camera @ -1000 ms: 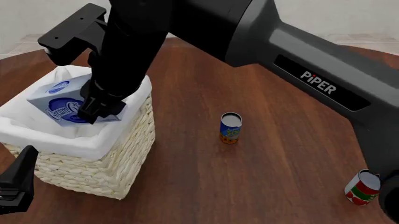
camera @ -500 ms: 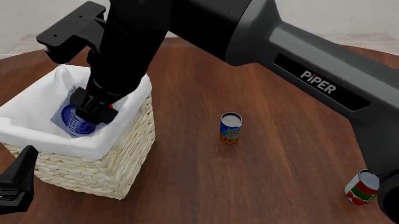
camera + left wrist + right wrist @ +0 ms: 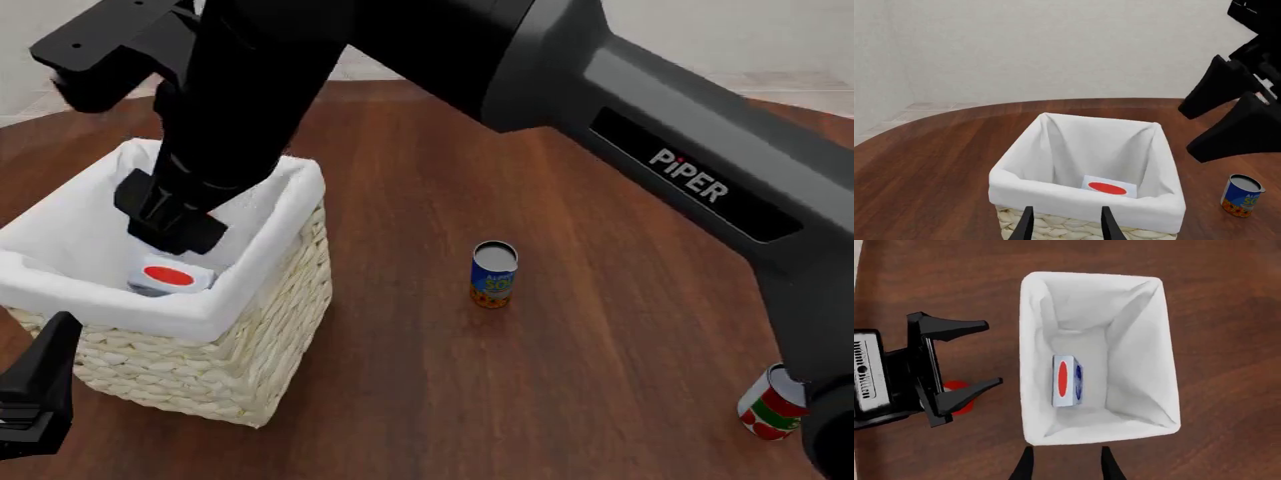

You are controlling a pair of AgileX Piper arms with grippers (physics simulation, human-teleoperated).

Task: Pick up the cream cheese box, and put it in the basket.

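Overhead, the right wrist view shows the white-grey cream cheese box (image 3: 1067, 381), red oval up, inside the pale-straw wicker basket (image 3: 1165, 360) on the brown wooden tabletop (image 3: 1227, 300); both claws, right (image 3: 1063, 464) and left (image 3: 1063, 224), stand apart, empty.

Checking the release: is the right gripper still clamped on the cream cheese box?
No. The cream cheese box lies alone on the basket floor, with the right gripper open above it.

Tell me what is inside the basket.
The basket holds the cream cheese box, standing on end on the white liner with its red oval facing up. The floor under the box is covered; the rest shows only cloth.
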